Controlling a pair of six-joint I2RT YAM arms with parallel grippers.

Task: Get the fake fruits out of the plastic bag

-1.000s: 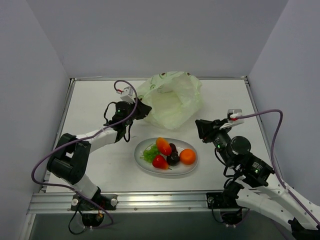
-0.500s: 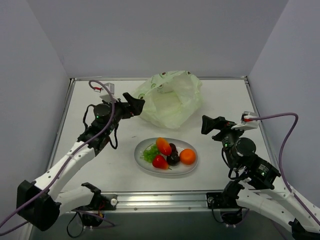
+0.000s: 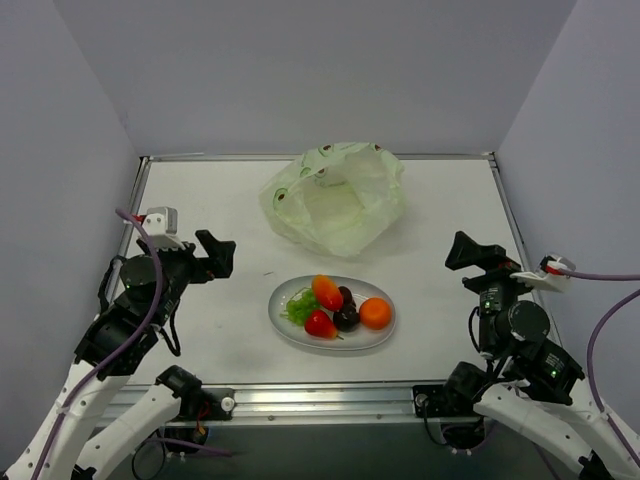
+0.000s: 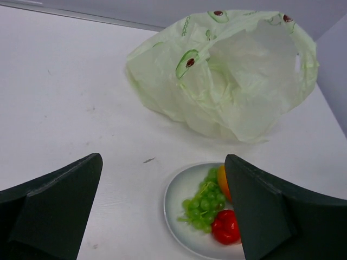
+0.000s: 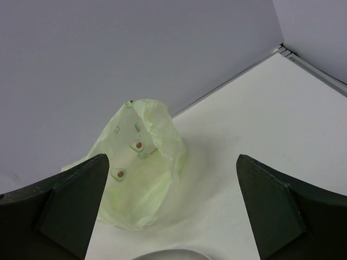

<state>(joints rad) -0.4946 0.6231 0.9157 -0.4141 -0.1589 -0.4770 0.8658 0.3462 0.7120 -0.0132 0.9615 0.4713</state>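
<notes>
While the plastic bag (image 3: pixel 335 200) slumps, mouth agape, at the far middle of the surface (image 3: pixel 200 190), the fake fruits (image 3: pixel 335 305) lie heaped on a white plate (image 3: pixel 278 318) just near of it, apart from the bag: grape bunch (image 3: pixel 299 306), round orange (image 3: pixel 375 313), strawberry piece (image 3: pixel 320 324), orange-red oval and two maroon balls. The left jaws stand wide and empty at the near left, the right jaws likewise at the near right, both well apart from plate and bag. The emptying looks complete, though the bag's folds hide part of its inside. Finishing well probably means parking both arms clear of the plate, so nothing rolls off, and if a check is wanted, pinching only the bag's thin rim.
</notes>
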